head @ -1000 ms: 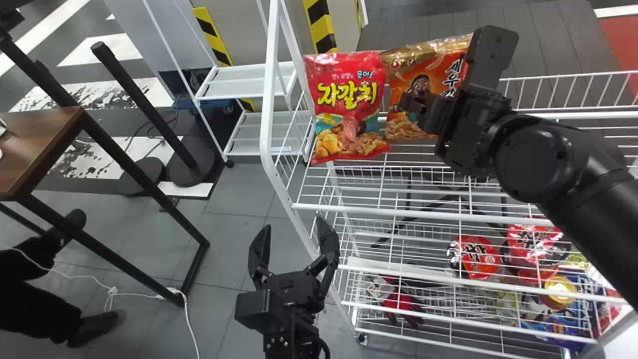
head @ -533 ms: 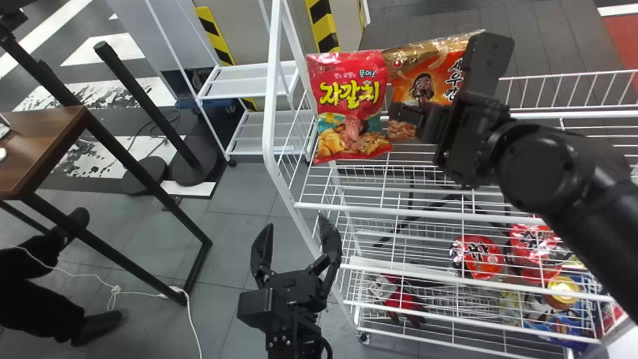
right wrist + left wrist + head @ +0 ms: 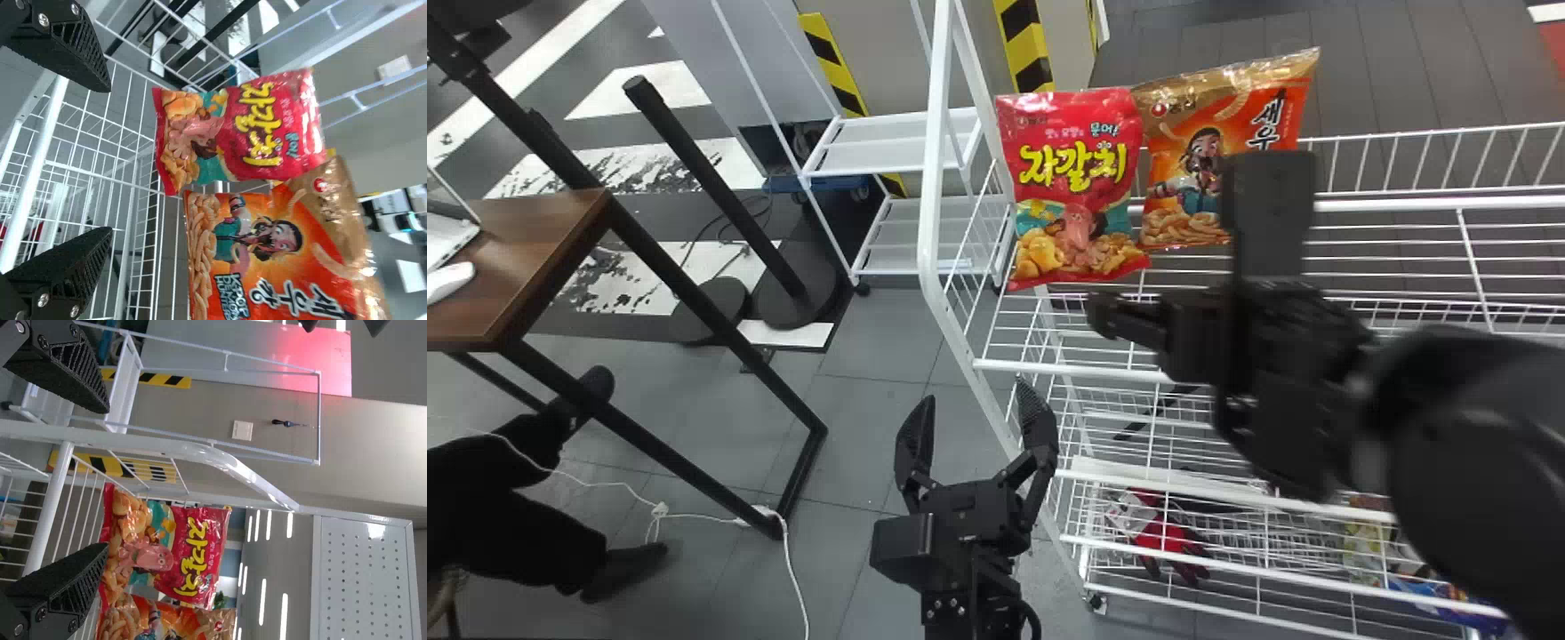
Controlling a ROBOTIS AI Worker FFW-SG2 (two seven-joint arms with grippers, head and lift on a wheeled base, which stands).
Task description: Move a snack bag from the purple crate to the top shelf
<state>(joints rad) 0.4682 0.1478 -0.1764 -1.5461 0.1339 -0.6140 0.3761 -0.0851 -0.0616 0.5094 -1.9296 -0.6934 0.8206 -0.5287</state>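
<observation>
My right gripper is in front of the white rack's top shelf, nearer to me than the snack bags. In the right wrist view the right gripper is open, its fingers wide apart with nothing between them. A red snack bag stands at the shelf's left end, with an orange snack bag close on its right. Both bags, red and orange, are beyond the fingertips. My left gripper is parked low, left of the rack, open and empty; its own wrist view shows the left gripper likewise.
Lower wire shelves hold red-and-black gloves and a blue package. A white rack post rises left of the bags. At the far left is a wooden table; a small white cart stands behind.
My right gripper has drawn back from the orange bag, toward me, uncovering more of it. Both bags keep their places on the shelf. The head view has shifted slightly; the left gripper is still.
</observation>
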